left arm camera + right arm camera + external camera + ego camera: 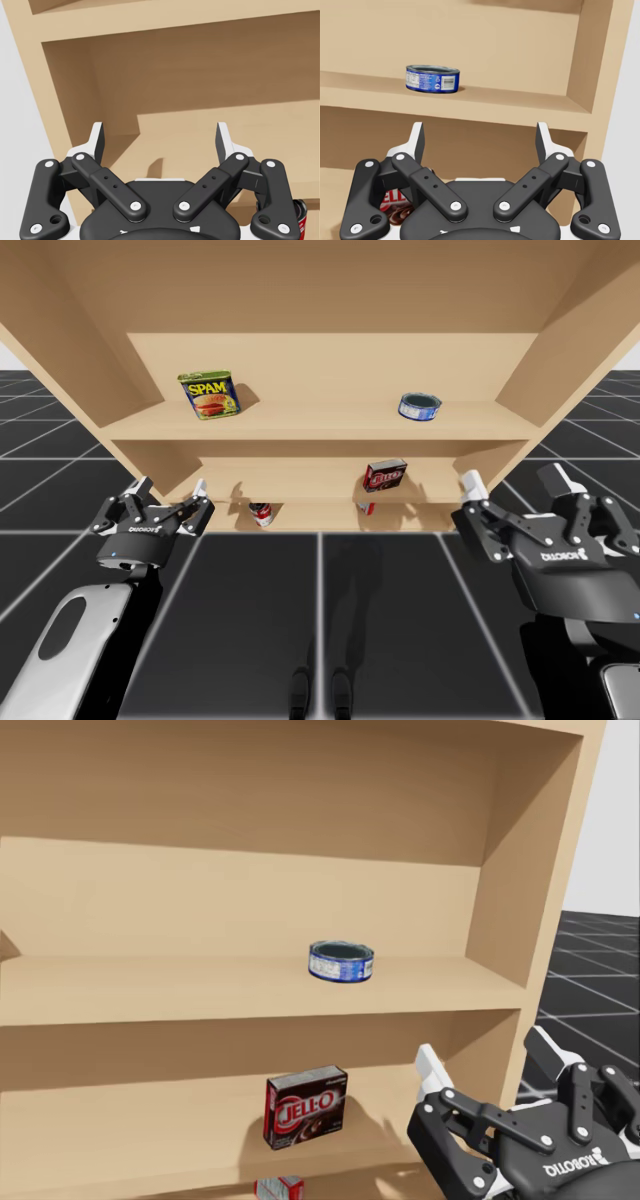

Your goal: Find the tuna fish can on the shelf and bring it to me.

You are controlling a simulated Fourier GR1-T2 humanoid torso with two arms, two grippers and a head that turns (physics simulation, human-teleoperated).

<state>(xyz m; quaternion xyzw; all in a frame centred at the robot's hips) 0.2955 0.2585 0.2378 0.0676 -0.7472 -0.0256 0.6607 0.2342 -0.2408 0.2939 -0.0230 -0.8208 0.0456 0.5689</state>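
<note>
The tuna fish can point(420, 406) is a flat blue tin standing on the upper shelf, towards its right end. The head view shows this blue can point(341, 962) above a dark red box. My right gripper point(515, 485) hangs open in front of the shelf, below and right of the can, holding nothing. In the right wrist view the can point(432, 79) lies ahead of and above the open right gripper point(480, 137). My left gripper point(170, 490) is open too, at the shelf's lower left, and the left wrist view shows the left gripper point(160, 137) facing bare shelf boards. An arm's gripper point(488, 1060) stands open beneath the can.
A yellow and blue rectangular can point(210, 395) stands at the upper shelf's left. The dark red box point(385, 476) is on the middle shelf. On the lowest shelf sit a small red can point(261, 513) and a red and white box point(365, 507). The shelf's side wall point(540, 870) rises right of the tuna can.
</note>
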